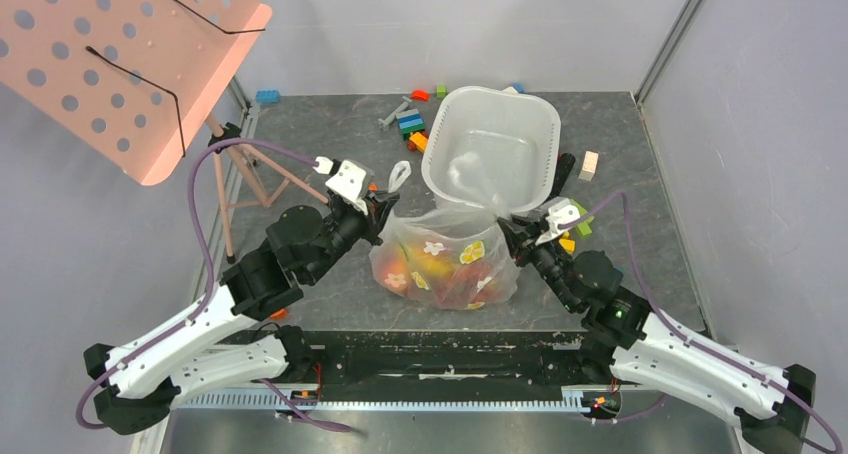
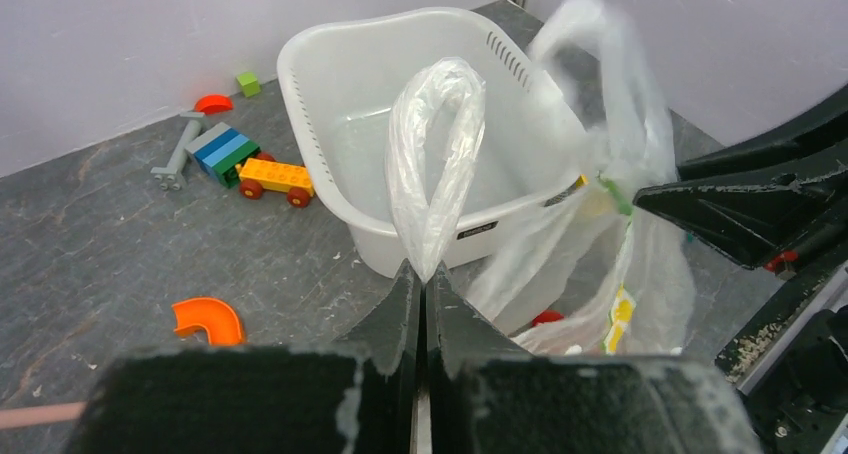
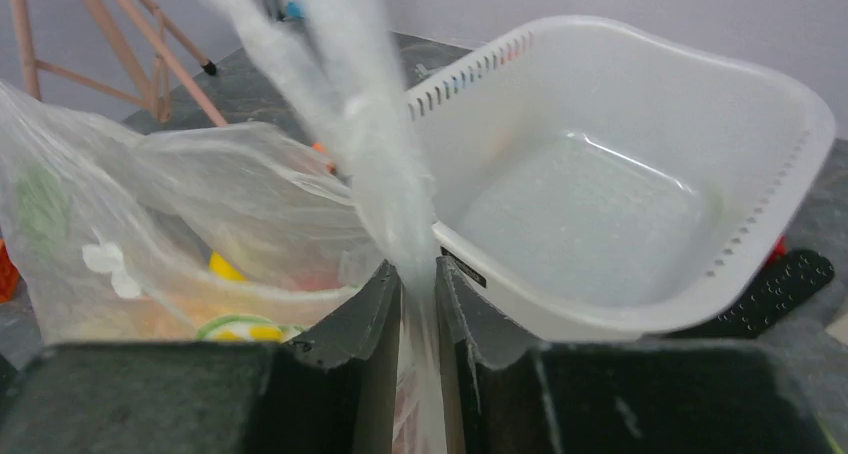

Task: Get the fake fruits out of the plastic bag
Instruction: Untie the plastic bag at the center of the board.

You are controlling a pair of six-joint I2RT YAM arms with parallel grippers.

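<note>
While held taut at both handles, plastic bag [image 1: 445, 259] sits on desk [image 1: 330, 144] just before white basin [image 1: 545, 124]. Contents: fake fruits [image 1: 440, 271], heaped at the bottom. Holding: left gripper [image 2: 422, 279] clamped on one loop handle, right gripper [image 3: 418, 289] pinched on the other.

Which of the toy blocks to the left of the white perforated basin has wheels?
The yellow studded plastic block: it sits on red wheels, unlike the blue-and-green stacked block beside it, which has none.
</note>
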